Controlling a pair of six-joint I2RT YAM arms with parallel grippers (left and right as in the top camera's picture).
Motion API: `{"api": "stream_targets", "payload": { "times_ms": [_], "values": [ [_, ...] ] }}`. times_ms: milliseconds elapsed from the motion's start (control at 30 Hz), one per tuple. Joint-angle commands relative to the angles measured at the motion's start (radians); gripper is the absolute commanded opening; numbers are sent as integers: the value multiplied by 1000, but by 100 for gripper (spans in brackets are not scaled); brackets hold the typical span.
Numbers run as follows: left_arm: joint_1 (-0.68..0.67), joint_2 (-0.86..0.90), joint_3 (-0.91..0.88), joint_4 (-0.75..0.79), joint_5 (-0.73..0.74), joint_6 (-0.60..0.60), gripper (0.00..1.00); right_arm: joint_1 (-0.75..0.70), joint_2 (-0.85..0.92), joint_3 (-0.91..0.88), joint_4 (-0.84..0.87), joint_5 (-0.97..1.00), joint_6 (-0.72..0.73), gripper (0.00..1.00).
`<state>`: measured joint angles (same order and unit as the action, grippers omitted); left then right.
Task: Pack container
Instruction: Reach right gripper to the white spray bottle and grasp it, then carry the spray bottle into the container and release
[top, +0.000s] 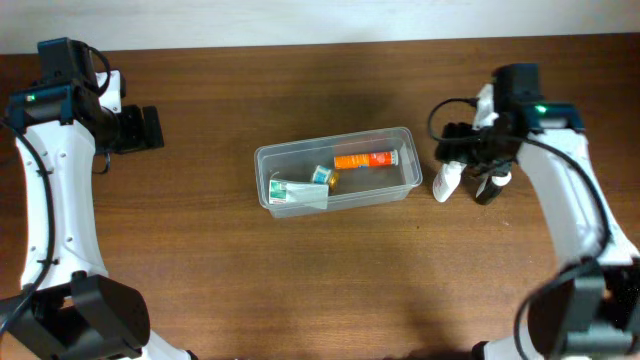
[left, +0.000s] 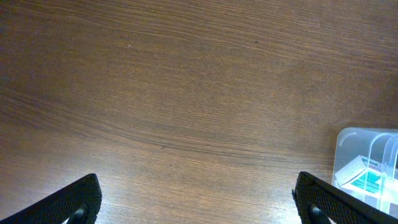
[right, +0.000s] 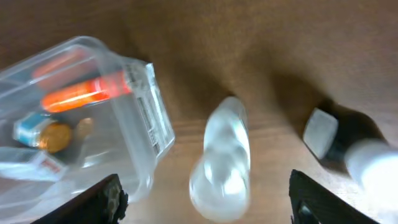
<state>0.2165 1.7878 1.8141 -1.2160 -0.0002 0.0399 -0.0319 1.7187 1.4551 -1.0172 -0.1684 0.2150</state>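
The clear plastic container (top: 335, 168) sits mid-table and holds an orange tube (top: 364, 159), a small blue and gold bottle (top: 323, 177) and a green and white box (top: 296, 191). A white bottle (top: 446, 181) and a black bottle with a white cap (top: 490, 187) stand just right of it. My right gripper (right: 208, 199) is open above the white bottle (right: 222, 162), fingers either side, not touching it. The container's corner (right: 140, 124) is at its left, the black bottle (right: 348, 140) at its right. My left gripper (left: 199, 202) is open and empty over bare wood at far left.
The wooden table's far edge meets a pale wall at the top of the overhead view. The container's corner (left: 367, 165) shows at the right edge of the left wrist view.
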Motion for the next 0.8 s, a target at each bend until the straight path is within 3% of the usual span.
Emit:
{"api": "stream_targets", "payload": {
  "times_ms": [0,233,300,533,767],
  "values": [
    [2,-19,7,-1,3,-10,99,14,36,12,11,74,42,73],
    [2,-19,7,-1,3,-10,99,14,71,12,27,80,56,49],
    [2,-19,7,-1,3,-10,99,15,71,12,9,79,56,38],
    [2,-19,7,-1,3,-10,99,42,66,20,-10,95,56,20],
    [2,-19,7,-1,3,-10,99,52,9,194,-126,103,53,16]
  ]
}}
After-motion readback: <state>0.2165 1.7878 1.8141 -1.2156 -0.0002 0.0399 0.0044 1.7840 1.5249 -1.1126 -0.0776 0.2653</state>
